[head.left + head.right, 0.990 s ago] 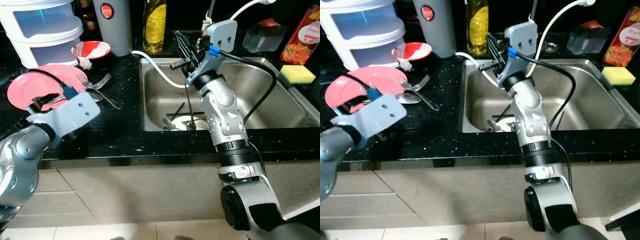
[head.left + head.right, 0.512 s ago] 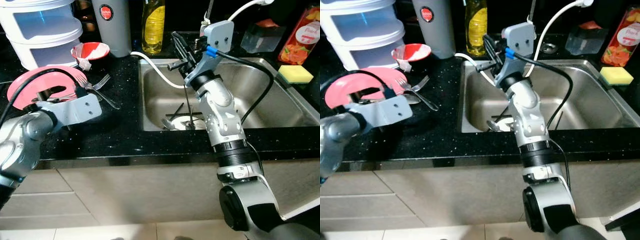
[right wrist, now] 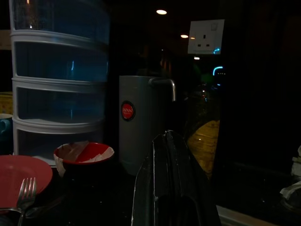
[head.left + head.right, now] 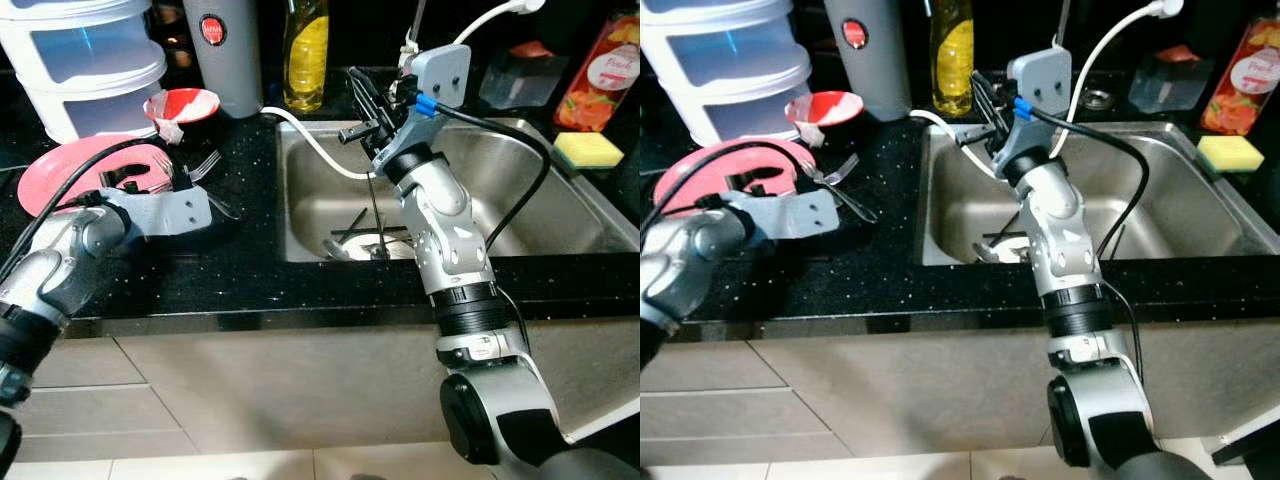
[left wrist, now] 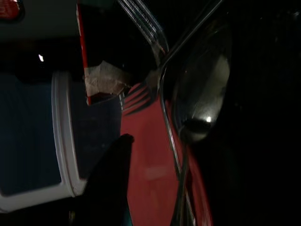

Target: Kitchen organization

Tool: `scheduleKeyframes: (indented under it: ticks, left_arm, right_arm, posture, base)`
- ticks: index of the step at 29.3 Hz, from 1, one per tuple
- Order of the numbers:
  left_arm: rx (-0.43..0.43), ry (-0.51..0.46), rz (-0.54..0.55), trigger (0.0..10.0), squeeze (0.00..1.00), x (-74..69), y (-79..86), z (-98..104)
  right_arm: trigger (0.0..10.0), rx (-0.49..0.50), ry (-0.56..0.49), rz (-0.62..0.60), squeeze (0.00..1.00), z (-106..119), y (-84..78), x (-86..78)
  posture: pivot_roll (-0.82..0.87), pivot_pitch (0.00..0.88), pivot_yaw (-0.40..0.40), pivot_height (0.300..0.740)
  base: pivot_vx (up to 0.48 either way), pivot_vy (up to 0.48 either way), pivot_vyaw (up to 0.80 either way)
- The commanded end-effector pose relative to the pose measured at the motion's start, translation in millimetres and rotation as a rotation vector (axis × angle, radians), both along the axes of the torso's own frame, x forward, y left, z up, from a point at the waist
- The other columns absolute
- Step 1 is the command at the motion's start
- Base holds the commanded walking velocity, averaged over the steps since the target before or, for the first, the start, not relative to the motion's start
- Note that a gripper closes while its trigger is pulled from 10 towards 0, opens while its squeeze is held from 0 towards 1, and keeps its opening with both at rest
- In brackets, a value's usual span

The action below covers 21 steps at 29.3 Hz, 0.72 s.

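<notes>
Left eye view: left end effector (image 4: pixel 135 180) is above the plate (image 4: pixel 55 178); its finger state cannot be told. The plate looks rigid, slippery and breakable; grip its rim. Right end effector (image 4: pixel 362 100) fingers are together, empty.

The left gripper (image 4: pixel 140 180) lies over the pink plate (image 4: pixel 70 180), hiding the plate's near part; whether its fingers are parted or closed on anything cannot be told. In the left wrist view only one dark finger (image 5: pixel 113 183) is clear, and the spoon (image 5: pixel 202 99) beside it is cut off by the picture's edge. The white drawers (image 4: pixel 85 60) beyond it run off the left. Below the right gripper (image 4: pixel 362 95), the things in the sink (image 4: pixel 560 200) are half hidden by the arm
</notes>
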<state>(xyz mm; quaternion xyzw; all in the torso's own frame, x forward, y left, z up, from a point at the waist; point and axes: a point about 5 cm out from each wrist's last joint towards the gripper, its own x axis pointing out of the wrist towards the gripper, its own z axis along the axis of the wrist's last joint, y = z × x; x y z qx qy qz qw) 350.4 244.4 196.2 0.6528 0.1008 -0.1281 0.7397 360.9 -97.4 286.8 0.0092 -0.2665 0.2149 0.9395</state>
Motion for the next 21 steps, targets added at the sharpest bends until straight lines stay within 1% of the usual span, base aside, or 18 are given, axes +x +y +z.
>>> scheduleKeyframes:
  ticks: [1,2,3,6,9,10,11,12,13,14,15,17,18,19,21]
  left_arm:
    - [-0.012,0.088,-0.03,0.0,0.0,-3.4,-5.7,-33.3]
    - [0.002,0.071,-0.047,0.0,0.0,-3.7,-5.6,-34.4]
    - [0.002,0.071,-0.047,0.0,0.0,-3.7,-5.6,-34.4]
    - [-0.01,0.03,-0.071,0.0,0.0,-5.0,-5.2,-31.3]
    - [-0.038,-0.043,-0.088,0.0,0.0,-2.5,-5.2,-22.7]
    - [-0.057,-0.076,-0.088,0.0,0.0,-1.6,-5.7,-18.4]
    - [-0.103,-0.11,-0.088,0.0,0.0,-1.0,-7.6,-12.8]
    - [-0.188,-0.178,-0.086,5.7,0.0,0.2,-10.4,-2.8]
    - [-0.246,-0.224,-0.084,5.7,0.0,0.8,-11.8,4.0]
    - [-0.246,-0.224,-0.084,5.7,0.0,0.8,-11.8,4.0]
    - [-0.292,-0.253,-0.088,10.0,0.0,1.1,-13.6,9.6]
    - [-0.382,-0.347,-0.089,10.0,0.0,1.6,-17.9,28.9]
    - [-0.437,-0.438,-0.078,10.0,0.0,2.0,-18.9,48.9]
    - [-0.437,-0.438,-0.078,10.0,0.0,2.0,-18.9,48.9]
    - [-0.495,-0.541,-0.073,10.0,0.0,1.9,-19.4,75.6]
  right_arm:
    - [10.0,-0.009,0.005,0.007,0.0,-0.3,1.9,-1.0]
    - [10.0,-0.01,0.006,0.007,0.0,-0.7,2.2,-0.9]
    - [10.0,-0.01,0.006,0.007,0.0,-0.7,2.2,-0.9]
    - [10.0,-0.009,0.008,0.011,0.0,-0.6,2.8,-0.9]
    - [10.0,-0.007,0.01,0.017,0.0,-0.3,4.5,-1.0]
    - [10.0,-0.007,0.01,0.019,0.0,-0.2,5.1,-1.1]
    - [10.0,-0.006,0.01,0.021,0.0,-0.2,5.6,-1.1]
    - [10.0,-0.006,0.01,0.022,0.0,-0.2,6.0,-1.2]
    - [10.0,-0.006,0.011,0.023,0.0,-0.2,6.2,-1.3]
    - [10.0,-0.006,0.011,0.023,0.0,-0.2,6.2,-1.3]
    - [10.0,-0.006,0.011,0.024,0.0,-0.2,6.1,-1.2]
    - [10.0,-0.008,0.013,0.029,0.0,-0.5,7.2,-1.2]
    - [10.0,-0.01,0.013,0.033,0.0,-0.1,8.2,-1.2]
    - [10.0,-0.01,0.013,0.033,0.0,-0.1,8.2,-1.2]
    - [10.0,-0.009,0.011,0.035,0.0,1.0,8.6,-0.7]
  posture:
    - [0.1,0.003,-0.007,0.74]
    - [0.1,0.003,-0.007,0.74]
    - [0.1,0.003,-0.007,0.74]
    - [0.11,0.008,-0.014,0.74]
    - [0.11,0.008,-0.017,0.74]
    - [0.11,0.008,-0.017,0.74]
    - [0.11,0.008,-0.017,0.74]
    - [0.11,0.008,-0.017,0.74]
    - [0.11,0.008,-0.017,0.74]
    - [0.11,0.008,-0.017,0.74]
    - [0.12,0.01,-0.023,0.74]
    - [0.12,0.01,-0.028,0.74]
    - [0.12,0.01,-0.028,0.74]
    - [0.12,0.01,-0.028,0.74]
    - [0.12,0.005,-0.03,0.74]
  base:
    - [0.0,0.0,0.0]
    - [0.0,0.0,0.0]
    - [0.0,0.0,0.0]
    - [0.0,0.0,0.0]
    - [0.0,0.0,0.0]
    - [0.0,0.0,0.0]
    - [0.0,0.0,0.0]
    - [0.0,0.0,0.0]
    - [0.0,0.0,0.0]
    - [0.0,0.0,0.0]
    - [0.0,0.0,0.0]
    - [0.0,0.0,0.0]
    - [0.0,0.0,0.0]
    - [0.0,0.0,0.0]
    - [0.0,0.0,0.0]
